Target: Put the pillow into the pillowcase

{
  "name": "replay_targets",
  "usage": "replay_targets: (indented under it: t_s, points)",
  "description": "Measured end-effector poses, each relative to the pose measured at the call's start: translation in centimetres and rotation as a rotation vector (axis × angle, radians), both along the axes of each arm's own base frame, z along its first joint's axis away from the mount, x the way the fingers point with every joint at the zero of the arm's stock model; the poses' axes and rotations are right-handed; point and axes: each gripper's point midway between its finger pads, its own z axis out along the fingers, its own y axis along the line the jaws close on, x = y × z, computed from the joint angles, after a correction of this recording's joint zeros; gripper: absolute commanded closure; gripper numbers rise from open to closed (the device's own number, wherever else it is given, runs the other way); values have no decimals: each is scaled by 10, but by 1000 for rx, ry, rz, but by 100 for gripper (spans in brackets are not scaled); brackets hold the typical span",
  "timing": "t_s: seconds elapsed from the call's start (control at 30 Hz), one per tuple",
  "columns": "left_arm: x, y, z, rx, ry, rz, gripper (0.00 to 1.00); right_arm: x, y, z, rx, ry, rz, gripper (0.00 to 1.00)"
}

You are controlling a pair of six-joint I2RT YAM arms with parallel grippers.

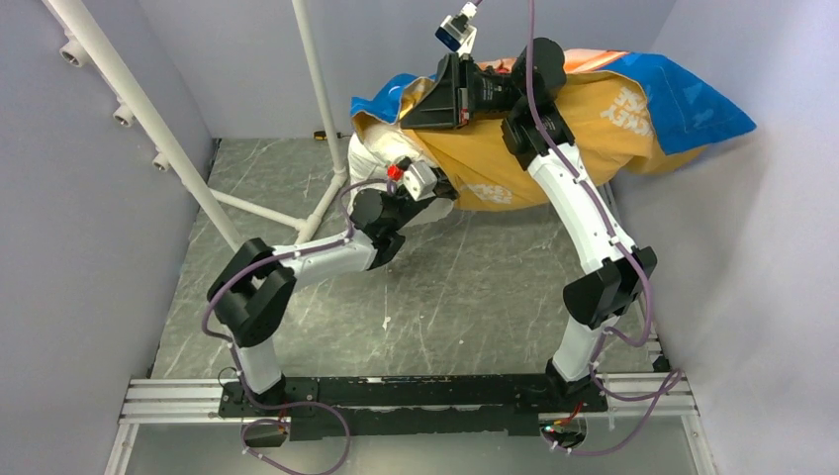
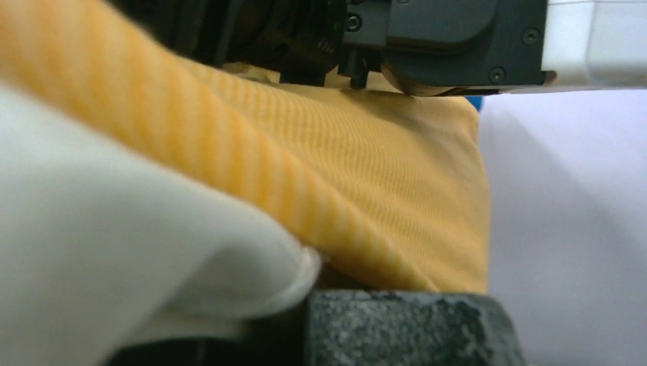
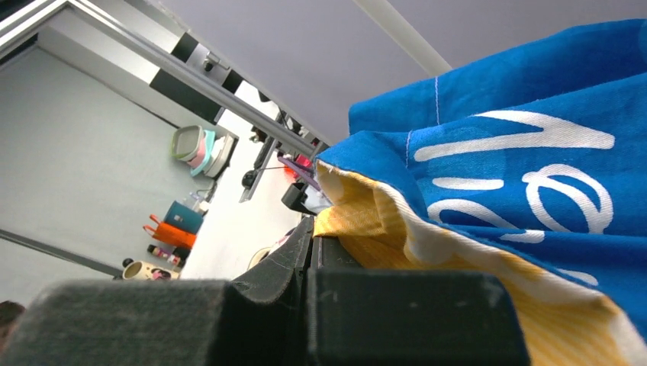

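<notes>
The pillowcase (image 1: pixel 584 129), yellow-orange with white lettering and blue parts, hangs raised at the back of the table. My right gripper (image 1: pixel 425 104) is held high and shut on its open edge; in the right wrist view the yellow hem (image 3: pixel 343 217) is pinched at the tips of the gripper (image 3: pixel 311 236), with blue cloth (image 3: pixel 519 168) beside it. The white pillow (image 1: pixel 381 158) sticks out of the case's left end. My left gripper (image 1: pixel 442 190) is below the case, shut on a corner of the pillow (image 2: pixel 114 244) under the yellow fabric (image 2: pixel 381 183).
A white pipe frame (image 1: pixel 317 89) stands at the back left, close to the pillow. Grey walls (image 1: pixel 89 198) enclose the marbled table (image 1: pixel 445 297). A metal rail (image 1: pixel 396 396) runs along the near edge. The right arm's wrist (image 2: pixel 450 38) hangs just above my left gripper.
</notes>
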Motion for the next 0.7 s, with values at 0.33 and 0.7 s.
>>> replay_targets:
  t_s: [0.33,0.7]
  points:
    - [-17,-4,20,23,-312,145,100,-27,11,8,15,-31,85,100]
    - [-69,-13,-11,323,-249,102,100,-19,-5,-27,-104,123,71,100]
